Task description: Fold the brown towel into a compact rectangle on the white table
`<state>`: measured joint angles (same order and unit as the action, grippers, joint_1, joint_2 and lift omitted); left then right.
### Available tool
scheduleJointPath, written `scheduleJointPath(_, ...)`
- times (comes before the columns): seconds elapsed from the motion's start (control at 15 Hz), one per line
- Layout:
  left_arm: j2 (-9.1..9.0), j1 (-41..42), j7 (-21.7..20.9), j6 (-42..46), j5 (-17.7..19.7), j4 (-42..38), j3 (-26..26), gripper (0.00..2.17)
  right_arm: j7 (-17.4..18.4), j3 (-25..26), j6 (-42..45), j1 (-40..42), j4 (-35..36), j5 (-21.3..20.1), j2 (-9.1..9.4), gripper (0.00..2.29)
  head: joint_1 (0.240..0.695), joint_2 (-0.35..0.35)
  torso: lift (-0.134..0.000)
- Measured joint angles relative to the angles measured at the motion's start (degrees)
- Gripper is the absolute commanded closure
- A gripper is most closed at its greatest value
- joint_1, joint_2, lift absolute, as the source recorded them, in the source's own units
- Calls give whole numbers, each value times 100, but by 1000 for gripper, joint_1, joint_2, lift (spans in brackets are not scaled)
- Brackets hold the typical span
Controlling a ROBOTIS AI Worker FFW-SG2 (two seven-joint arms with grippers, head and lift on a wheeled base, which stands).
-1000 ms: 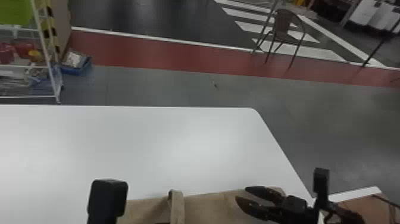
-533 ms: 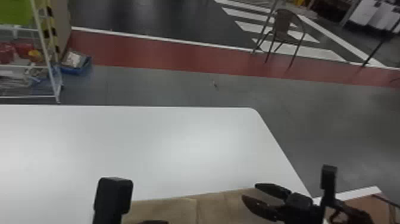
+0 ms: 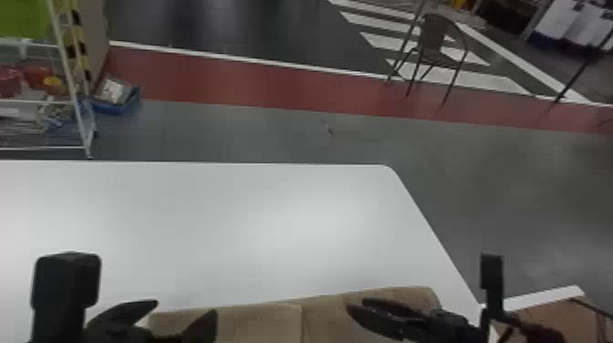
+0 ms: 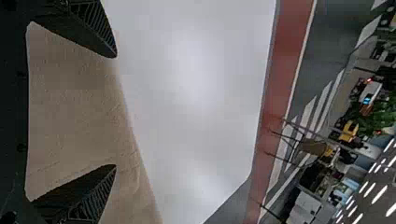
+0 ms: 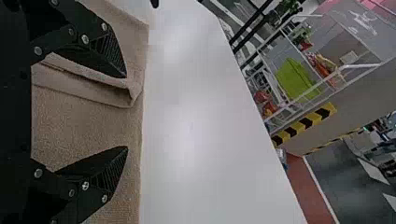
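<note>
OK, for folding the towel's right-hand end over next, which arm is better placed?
Right, I'd say: the right gripper is open above the right-hand part of the towel, near that end. The left gripper, also open, is over by the left-hand end.

In the head view, cannot follow the brown towel (image 3: 255,324) past the bottom edge, or the white table (image 3: 182,219) past the left one. Cannot identify the red items (image 3: 38,75) on the rack (image 3: 75,91), too blurred.
</note>
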<state>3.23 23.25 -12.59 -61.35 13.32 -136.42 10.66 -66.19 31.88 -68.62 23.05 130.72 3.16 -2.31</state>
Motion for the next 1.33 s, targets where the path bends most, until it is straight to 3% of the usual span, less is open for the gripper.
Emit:
scheduleJointPath(0.07,28,75,-97,260,-75,16,-220,87,168,-100,-245,69,143,-9,79,407,695,-350,-123)
scheduleJointPath(0.33,54,405,-481,1154,-119,99,-955,87,730,-717,-591,489,559,-361,157,454,695,-234,-123)
scheduleJointPath(0.67,48,612,-807,1621,-94,169,-1360,87,1201,-1348,-703,778,872,-716,175,505,695,-124,-123)
scheduleJointPath(1.33,46,784,-1027,1934,35,188,-1486,87,1666,-1893,-1035,704,1005,-1018,179,505,695,-95,-123)
